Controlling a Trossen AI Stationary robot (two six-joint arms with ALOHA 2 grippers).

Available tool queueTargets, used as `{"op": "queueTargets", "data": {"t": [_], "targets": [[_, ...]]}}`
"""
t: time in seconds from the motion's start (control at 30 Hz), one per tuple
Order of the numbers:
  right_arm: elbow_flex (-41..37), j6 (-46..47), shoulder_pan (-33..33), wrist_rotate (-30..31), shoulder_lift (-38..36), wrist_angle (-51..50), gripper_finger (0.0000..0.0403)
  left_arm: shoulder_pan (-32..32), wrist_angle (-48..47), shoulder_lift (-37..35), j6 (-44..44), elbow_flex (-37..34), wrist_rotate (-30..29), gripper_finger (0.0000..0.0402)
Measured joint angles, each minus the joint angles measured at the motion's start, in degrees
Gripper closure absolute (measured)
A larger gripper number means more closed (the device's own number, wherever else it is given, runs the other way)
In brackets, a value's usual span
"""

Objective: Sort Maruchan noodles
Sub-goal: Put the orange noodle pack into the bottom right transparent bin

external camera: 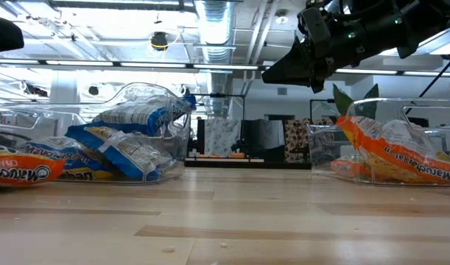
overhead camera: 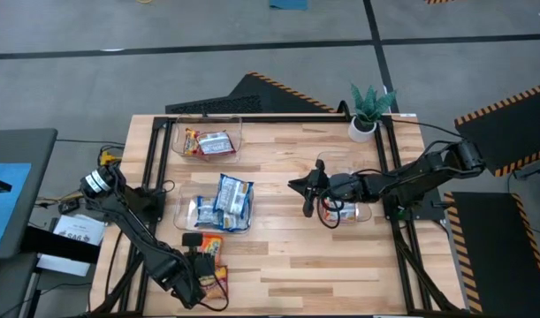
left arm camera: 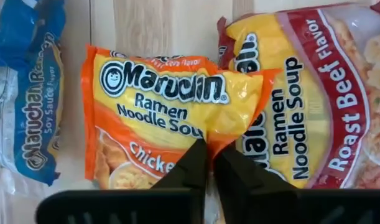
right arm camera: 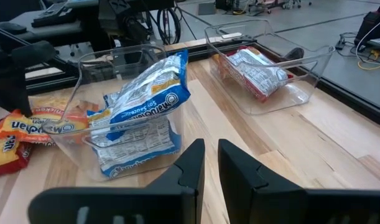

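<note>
A pale wooden tabletop (overhead camera: 287,256) is carrying three clear plastic bins: one bin (overhead camera: 206,140) near the far left corner, a middle bin (overhead camera: 218,210) on the left half, and a right bin (overhead camera: 345,210) beside the right edge. Two loose noodle packets (overhead camera: 211,249) are lying directly on the boards near the front left. A potted plant (overhead camera: 368,113) is standing at the far right corner.

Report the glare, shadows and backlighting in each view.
High view: even light, no hard shadows on the table. Low view: bright ceiling lights leave the right gripper a dark silhouette. Left wrist view: sheen on the orange packet. Right wrist view: glints on the near bin.
</note>
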Motion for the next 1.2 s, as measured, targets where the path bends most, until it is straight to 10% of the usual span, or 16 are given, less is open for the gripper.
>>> {"op": "queueTargets", "data": {"t": [0.3,0.73,1.2], "targets": [[0.00,-0.02,0.00,0.00,0.00,0.05,0.0332,-0.01,-9.62,-0.11,7.17,12.38,-4.89,0.0401],[0.00,-0.58,0.09,0.00,-0.01,2.83,0.0332,1.52,-26.28,-3.51,21.34,25.64,-33.19,0.0401],[0.00,-13.01,5.01,0.00,-8.45,14.21,0.0332,15.97,11.55,-21.59,51.83,5.37,-26.31,0.0401]]}}
